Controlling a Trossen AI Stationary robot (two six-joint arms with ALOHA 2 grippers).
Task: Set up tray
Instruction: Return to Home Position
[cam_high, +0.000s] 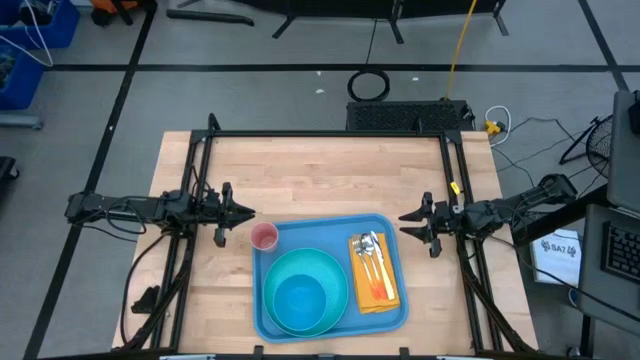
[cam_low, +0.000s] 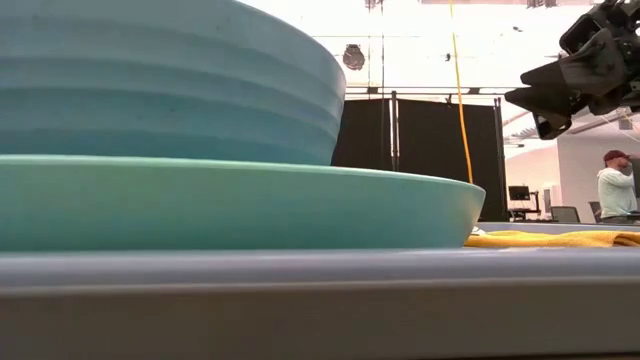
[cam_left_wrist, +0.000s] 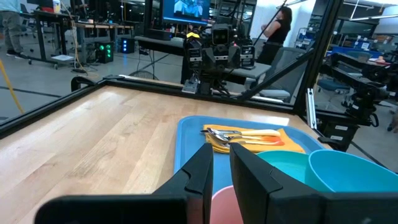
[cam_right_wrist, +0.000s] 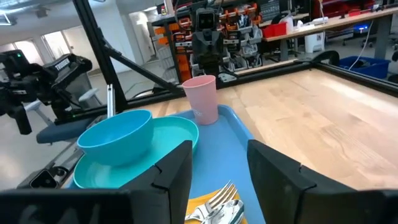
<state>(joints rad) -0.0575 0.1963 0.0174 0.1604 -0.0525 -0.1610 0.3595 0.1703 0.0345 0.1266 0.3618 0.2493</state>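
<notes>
**Now: tray (cam_high: 312, 236) flanked, nothing held**

Lies flat on the desk (cam_high: 300, 170), long axis crosswise between both arms. Just off the tray's far-left corner, left end effector (cam_high: 246, 212), narrowly parted, empty. Just off its far-right corner, right end effector (cam_high: 404, 223), open, empty, equally near.

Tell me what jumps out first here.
The blue tray dominates the table, carrying a blue bowl on a turquoise plate, with cutlery on a yellow napkin to the right. A pink cup stands at its far left corner; the left gripper and right gripper hover either side.
</notes>
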